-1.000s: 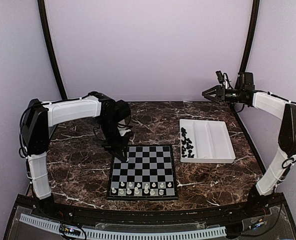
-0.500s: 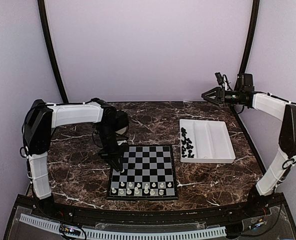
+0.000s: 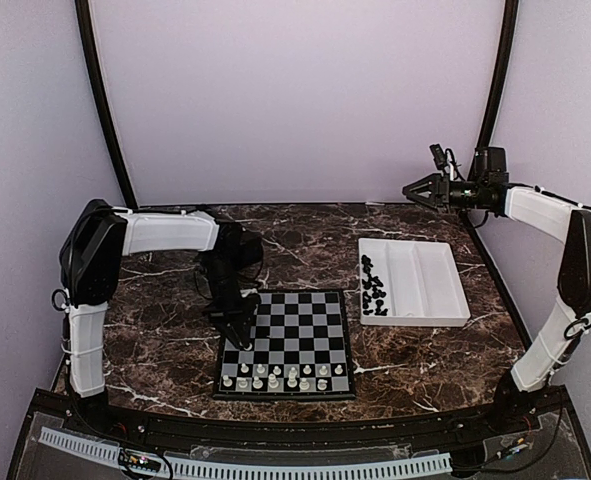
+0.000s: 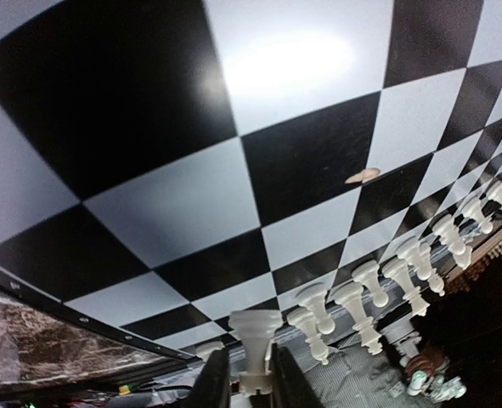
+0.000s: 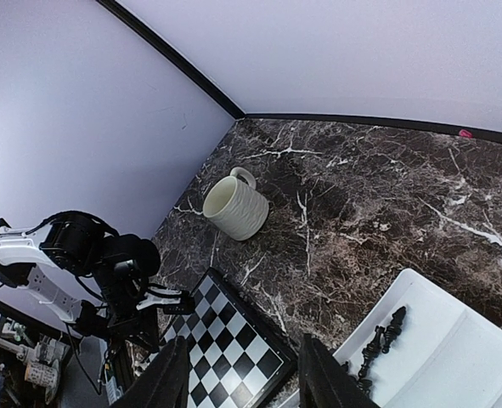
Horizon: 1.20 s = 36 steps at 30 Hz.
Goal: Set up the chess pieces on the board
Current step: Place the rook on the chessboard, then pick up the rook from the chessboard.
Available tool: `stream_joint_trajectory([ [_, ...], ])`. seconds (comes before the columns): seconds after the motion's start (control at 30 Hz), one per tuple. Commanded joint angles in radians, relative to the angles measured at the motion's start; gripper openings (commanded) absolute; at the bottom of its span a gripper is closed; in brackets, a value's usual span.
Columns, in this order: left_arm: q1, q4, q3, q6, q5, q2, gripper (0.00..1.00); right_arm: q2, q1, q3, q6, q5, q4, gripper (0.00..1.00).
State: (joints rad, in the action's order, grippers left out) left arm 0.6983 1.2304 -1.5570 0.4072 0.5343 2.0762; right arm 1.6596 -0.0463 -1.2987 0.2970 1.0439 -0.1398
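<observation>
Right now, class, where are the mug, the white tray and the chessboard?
mug (image 5: pixel 236 206), right wrist view, on its side wall.
white tray (image 3: pixel 430 282), top external view, on a bare compartment floor.
chessboard (image 3: pixel 293 322), top external view, on an empty middle square.

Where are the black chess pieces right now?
In the top view, the black chess pieces lie in the leftmost compartment of the white tray, which sits on the right side of the table, just right of the board.
</observation>
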Motion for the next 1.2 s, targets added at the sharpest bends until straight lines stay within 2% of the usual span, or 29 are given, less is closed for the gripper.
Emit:
stream_joint_trajectory([
  [0.0,-0.004,0.017,-0.033,-0.010,-0.011,0.004,0.24,-0.026,-0.006,0.010,0.006,0.015,0.037,0.45],
  [0.1,-0.003,0.020,-0.056,-0.013,-0.020,0.004,0.32,-0.025,-0.006,0.010,0.007,0.014,0.039,0.45],
  [0.33,0.003,0.023,-0.116,-0.028,-0.071,-0.017,0.33,-0.029,-0.006,0.016,0.009,0.015,0.042,0.45],
  [0.5,0.032,-0.032,-0.138,-0.097,-0.236,-0.100,0.31,-0.028,-0.006,0.018,0.003,0.014,0.040,0.45],
  [0.63,0.093,-0.138,-0.082,-0.191,-0.411,-0.191,0.31,-0.024,-0.006,0.013,0.001,0.014,0.037,0.45],
  [0.7,0.155,-0.246,-0.010,-0.273,-0.497,-0.256,0.32,-0.024,-0.006,0.013,-0.003,0.012,0.036,0.45],
  [0.77,0.207,-0.369,0.130,-0.343,-0.538,-0.324,0.35,-0.024,-0.006,0.015,-0.005,0.010,0.035,0.45],
  [0.83,0.219,-0.431,0.182,-0.354,-0.510,-0.356,0.37,-0.025,-0.006,0.013,-0.007,0.011,0.031,0.45],
  [1.17,0.221,-0.379,0.222,-0.311,-0.499,-0.266,0.41,-0.026,-0.007,0.013,-0.014,0.008,0.023,0.45],
])
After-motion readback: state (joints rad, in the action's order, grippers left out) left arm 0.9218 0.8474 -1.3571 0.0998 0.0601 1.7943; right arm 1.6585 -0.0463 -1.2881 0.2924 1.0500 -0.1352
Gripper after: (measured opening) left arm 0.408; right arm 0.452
